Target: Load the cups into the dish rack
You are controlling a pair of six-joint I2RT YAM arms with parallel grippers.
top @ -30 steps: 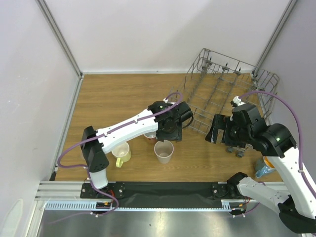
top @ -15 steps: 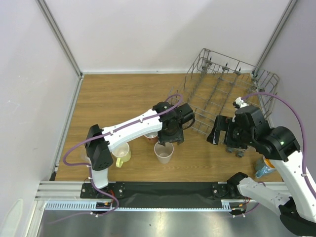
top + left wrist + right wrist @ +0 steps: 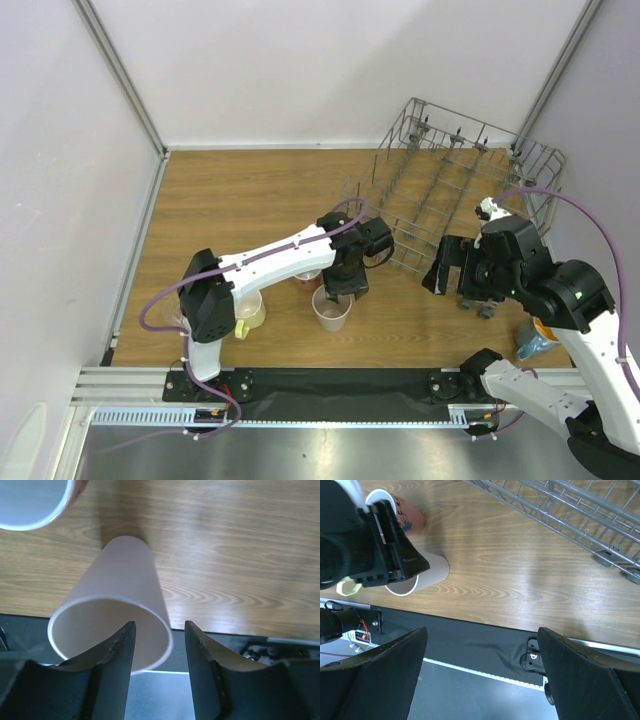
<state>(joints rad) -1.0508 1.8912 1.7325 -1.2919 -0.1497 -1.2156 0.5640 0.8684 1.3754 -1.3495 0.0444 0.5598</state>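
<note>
The beige handleless cup stands upright near the table's front edge. My left gripper is open right above it. In the left wrist view the gripper has one wall of the beige cup between its jaws, one finger over the opening and one outside, not closed. The salmon-pink mug stands just behind, half hidden by the arm, its white inside showing. The pale yellow mug sits to the left. My right gripper is open and empty in front of the dish rack.
A blue cup stands at the far right behind my right arm, and a small clear glass stands by the left arm's base. The right wrist view shows the rack's lower wires, the beige cup and the black mat.
My left gripper has moved toward the near edge and down over the beige cup. My right arm has shifted only slightly.
</note>
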